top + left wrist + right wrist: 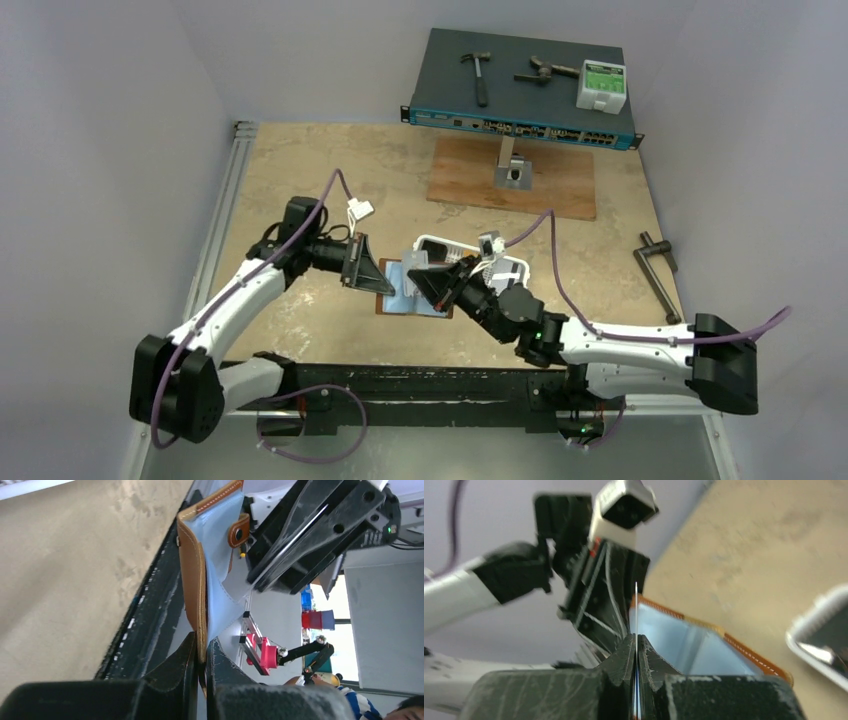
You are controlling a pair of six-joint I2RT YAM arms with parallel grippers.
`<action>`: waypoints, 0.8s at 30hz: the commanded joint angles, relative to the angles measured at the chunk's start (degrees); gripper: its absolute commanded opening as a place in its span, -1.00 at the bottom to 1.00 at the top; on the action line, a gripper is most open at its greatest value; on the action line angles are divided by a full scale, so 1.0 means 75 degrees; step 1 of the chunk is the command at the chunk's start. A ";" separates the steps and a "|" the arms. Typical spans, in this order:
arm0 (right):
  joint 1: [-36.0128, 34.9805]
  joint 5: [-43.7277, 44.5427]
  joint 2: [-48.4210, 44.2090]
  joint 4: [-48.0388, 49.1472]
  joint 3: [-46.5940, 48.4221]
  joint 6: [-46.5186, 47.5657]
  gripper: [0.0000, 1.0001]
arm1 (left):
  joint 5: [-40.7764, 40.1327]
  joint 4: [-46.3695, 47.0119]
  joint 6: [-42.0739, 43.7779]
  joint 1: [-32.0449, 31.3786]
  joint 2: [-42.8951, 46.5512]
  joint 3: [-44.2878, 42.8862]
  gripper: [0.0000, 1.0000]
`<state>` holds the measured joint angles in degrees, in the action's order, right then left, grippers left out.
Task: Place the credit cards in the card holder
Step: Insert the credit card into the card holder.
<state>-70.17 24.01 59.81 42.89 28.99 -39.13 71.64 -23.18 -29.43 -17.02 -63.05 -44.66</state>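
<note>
The card holder (398,297) is a brown leather wallet with pale blue lining, lifted high off the table. My left gripper (375,280) is shut on its lower edge (201,652), and the leather (192,575) stands edge-on with its snap tab up. My right gripper (428,285) is shut (636,646) on a thin credit card (636,605), seen edge-on as a white line. The card's free end points at the open blue pocket (689,640), close to the left fingers (596,600). Whether it touches the pocket cannot be told.
A white slotted tray (505,268) holding dark cards lies just behind the right gripper, its rim (819,625) at the right. Farther back are a wooden board (560,185) with a metal bracket and a network switch (520,95) carrying tools. A metal clamp (657,275) lies at the right.
</note>
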 commanded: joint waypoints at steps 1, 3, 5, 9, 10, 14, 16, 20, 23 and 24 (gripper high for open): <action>0.0016 0.0005 0.0080 -0.1653 -0.0713 -0.1147 -1.00 | -0.0427 0.0689 0.1068 -0.0286 -0.1109 0.0338 -1.00; 0.0016 0.0000 0.0145 -0.2021 -0.1041 -0.1394 -1.00 | -0.0517 0.0711 0.1486 -0.0414 -0.1792 0.0446 -1.00; 0.0017 -0.0024 0.0301 -0.2260 -0.1260 -0.1618 -1.00 | -0.0578 0.0542 0.1977 -0.0546 -0.2545 0.0355 -1.00; 0.0018 -0.0240 0.0806 -0.2368 -0.1368 -0.1751 -1.00 | -0.0910 0.0111 0.2681 -0.0789 -0.4061 -0.0203 -1.00; 0.0022 -0.0224 0.0945 -0.2356 -0.1334 -0.1700 -1.00 | -0.0933 0.0241 0.2563 -0.0825 -0.4333 -0.0226 -1.00; 0.0016 -0.0338 0.1631 -0.2106 -0.1033 -0.1535 -1.00 | -0.1201 0.1319 0.1907 -0.1140 -0.4755 -0.0024 -1.00; 0.0017 -0.0464 0.2011 -0.2033 -0.0889 -0.1557 -1.00 | -0.1423 0.1816 0.1618 -0.1339 -0.4639 0.0184 -1.00; 0.0027 -0.0664 0.2471 -0.1787 -0.0904 -0.1573 -1.00 | -0.1807 0.2396 0.1217 -0.1474 -0.4843 0.0412 -1.00; 0.0150 -0.0748 0.2617 -0.1821 -0.0809 -0.1299 -1.00 | -0.2170 0.2511 0.1064 -0.1534 -0.5116 0.0418 -0.95; 0.0213 -0.0794 0.2660 -0.1867 -0.0743 -0.1217 -1.00 | -0.2421 0.2325 0.1155 -0.1574 -0.5113 0.0359 -0.88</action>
<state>-69.71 19.92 78.59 27.07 20.64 -49.95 57.52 -9.89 -19.57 -27.49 -100.01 -41.67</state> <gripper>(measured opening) 0.004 0.042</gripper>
